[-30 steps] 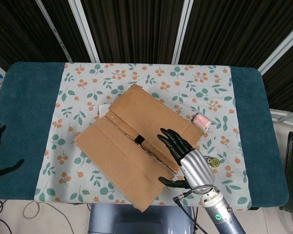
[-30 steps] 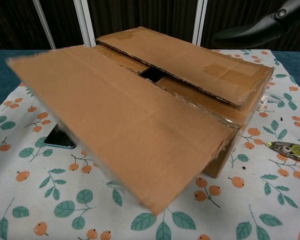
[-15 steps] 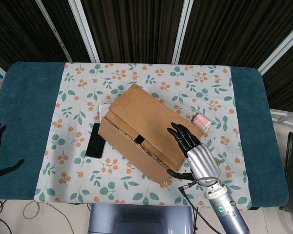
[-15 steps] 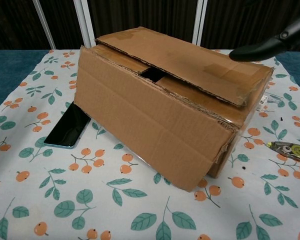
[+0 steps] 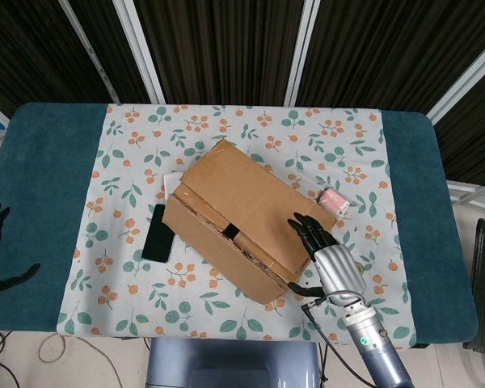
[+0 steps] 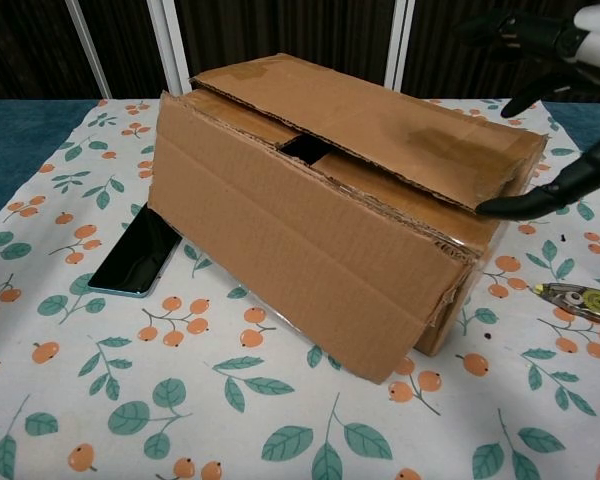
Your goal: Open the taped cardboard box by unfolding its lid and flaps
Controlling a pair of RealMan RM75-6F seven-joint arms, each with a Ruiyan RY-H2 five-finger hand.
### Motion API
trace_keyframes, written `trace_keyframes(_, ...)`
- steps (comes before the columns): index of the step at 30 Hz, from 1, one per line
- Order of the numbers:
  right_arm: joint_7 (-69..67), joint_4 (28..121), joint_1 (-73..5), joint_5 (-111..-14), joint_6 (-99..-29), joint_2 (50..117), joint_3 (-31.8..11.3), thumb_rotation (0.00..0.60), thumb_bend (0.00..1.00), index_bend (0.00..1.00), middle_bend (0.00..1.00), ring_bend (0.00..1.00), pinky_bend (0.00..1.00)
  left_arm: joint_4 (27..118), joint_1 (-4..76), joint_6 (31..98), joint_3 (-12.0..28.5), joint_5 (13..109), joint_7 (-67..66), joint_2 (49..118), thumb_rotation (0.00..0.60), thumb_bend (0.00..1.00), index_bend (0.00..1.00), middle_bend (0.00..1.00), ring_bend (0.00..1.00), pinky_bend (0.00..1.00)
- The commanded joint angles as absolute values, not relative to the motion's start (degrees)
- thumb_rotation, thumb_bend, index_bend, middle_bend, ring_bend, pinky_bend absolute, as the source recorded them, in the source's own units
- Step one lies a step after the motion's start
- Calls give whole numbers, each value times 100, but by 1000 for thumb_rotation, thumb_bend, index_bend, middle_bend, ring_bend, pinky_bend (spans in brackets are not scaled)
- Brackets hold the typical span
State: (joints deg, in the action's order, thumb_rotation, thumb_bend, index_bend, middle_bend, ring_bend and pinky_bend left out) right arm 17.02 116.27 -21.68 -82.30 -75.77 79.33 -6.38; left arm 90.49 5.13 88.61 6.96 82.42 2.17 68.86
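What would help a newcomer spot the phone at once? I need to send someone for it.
Start at the cardboard box in the middle of the floral cloth. The phone lies flat against the box's left end. It is a black, glossy slab, the only dark thing on the cloth.

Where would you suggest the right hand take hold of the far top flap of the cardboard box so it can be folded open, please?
Probably along the far flap's free torn edge near the box's right end, coming from the robot's right. There that edge overhangs and sits slightly proud of the near side, leaving room to hook fingers underneath. The right hand hovers open beside that corner.
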Motion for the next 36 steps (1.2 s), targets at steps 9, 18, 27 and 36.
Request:
trace_keyframes(9, 1723, 11137, -2151, -7984, -7575, 8194, -707, 600, 227, 0, 0, 0, 225, 9033, 532, 8840, 679, 8276, 182, 6903, 600, 10, 0, 0, 0, 0)
trace_keyframes(18, 1687, 10959, -2171, -7808, -7522, 8239, -788, 600, 265, 0, 0, 0, 224, 9030, 541, 8827, 681, 8267, 179, 6912, 600, 10, 0, 0, 0, 0)
trace_keyframes(27, 1584, 10860, -2177, -7891, -7583, 8302, -839, 600, 283, 0, 0, 0, 225, 9032, 534, 8841, 675, 8277, 187, 6915, 600, 10, 0, 0, 0, 0)
trace_keyframes(36, 1583, 10944, -2424, -7576, -7488, 8262, -1360, 600, 283, 0, 0, 0, 225, 9028, 547, 8806, 678, 8255, 199, 6920, 600, 10, 0, 0, 0, 0)
